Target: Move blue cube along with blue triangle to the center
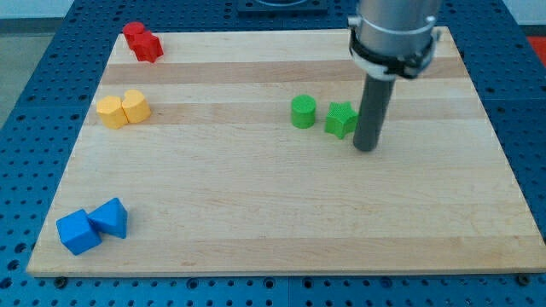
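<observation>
Touching as a pair angled up-right, blue cube [78, 231] and blue triangle [111, 217]; gripperless tool tip [366, 149] beside green star [340, 119].

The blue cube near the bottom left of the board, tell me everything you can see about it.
The blue cube is a small, matte, solid-looking block, plain bright blue, with three faces showing. It sits flat on the light wooden board in the corner at the view's bottom left, turned at an angle to the edges. Its right side touches the blue triangle block. My tip is far off toward the view's upper right, beside the green blocks.
</observation>
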### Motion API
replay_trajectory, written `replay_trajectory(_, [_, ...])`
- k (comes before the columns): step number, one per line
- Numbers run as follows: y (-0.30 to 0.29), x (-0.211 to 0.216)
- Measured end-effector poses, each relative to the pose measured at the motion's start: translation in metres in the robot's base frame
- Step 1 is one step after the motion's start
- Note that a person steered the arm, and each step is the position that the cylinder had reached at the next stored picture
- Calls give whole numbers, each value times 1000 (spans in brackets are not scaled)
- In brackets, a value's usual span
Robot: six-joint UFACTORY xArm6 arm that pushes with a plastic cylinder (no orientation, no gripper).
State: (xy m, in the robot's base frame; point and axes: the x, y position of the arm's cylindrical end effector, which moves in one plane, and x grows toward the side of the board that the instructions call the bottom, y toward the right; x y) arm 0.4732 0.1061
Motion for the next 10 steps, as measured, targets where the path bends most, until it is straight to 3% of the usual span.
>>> replay_trajectory(1, [-71, 71])
replay_trajectory(3, [-218, 144])
replay_trajectory(4, [-224, 146])
replay_trajectory(6, [-290, 145])
replay_trajectory(8, [-387, 145])
replay_trajectory(10, [-401, 115])
